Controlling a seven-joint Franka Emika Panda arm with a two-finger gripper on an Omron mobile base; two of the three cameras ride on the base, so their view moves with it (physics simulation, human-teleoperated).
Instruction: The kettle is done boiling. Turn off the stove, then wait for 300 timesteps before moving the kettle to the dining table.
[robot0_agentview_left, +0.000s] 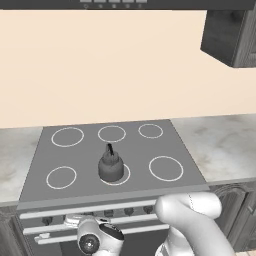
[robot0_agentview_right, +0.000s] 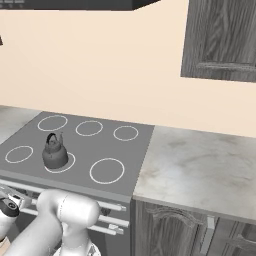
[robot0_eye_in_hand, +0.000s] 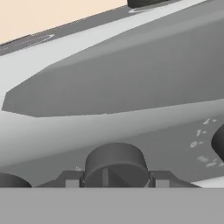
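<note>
Dark and cylindrical, a small stove knob sits between the two dark fingertips of the two-finger gripper, one on each side of it and clasping it on the front panel of the flat grey stove. Beyond the panel, the small squat dark grey metal kettle stands upright on the front centre white ring burner. Pale marble countertop adjoins the cooktop, with a dark wood wall cabinet above.
</note>
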